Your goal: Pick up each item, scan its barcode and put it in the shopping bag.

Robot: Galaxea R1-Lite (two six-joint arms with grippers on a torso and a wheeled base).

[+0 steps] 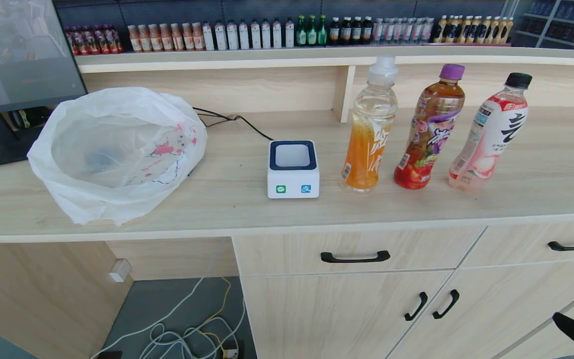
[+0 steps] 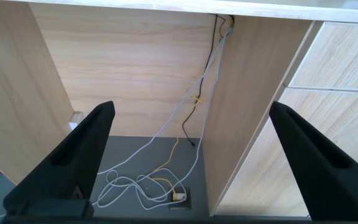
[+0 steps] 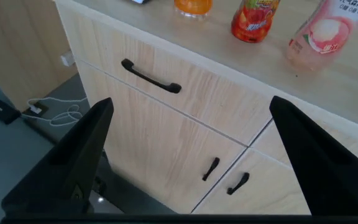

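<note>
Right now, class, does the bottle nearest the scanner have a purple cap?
No, the orange bottle beside the scanner has a white cap; the purple-capped bottle stands next along.

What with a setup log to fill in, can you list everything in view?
white plastic shopping bag: one, white with pink print, counter's left
white cube-shaped barcode scanner: one, white with dark blue top frame, counter's middle
clear plastic bottle of orange drink: one, white cap, right of scanner
plastic bottle of brown drink: one, purple cap, right of it
pink-and-white plastic bottle: one, black cap, rightmost
light wooden counter: one, pale, black-handled drawers below
dark flat monitor: one, black, far left
shelf bottles: many, mixed colours, back wall
loose floor cables: several, white and yellow, under counter
left gripper: one, black, open, low, facing under-counter gap
right gripper: one, black, open, low before the drawers
</note>
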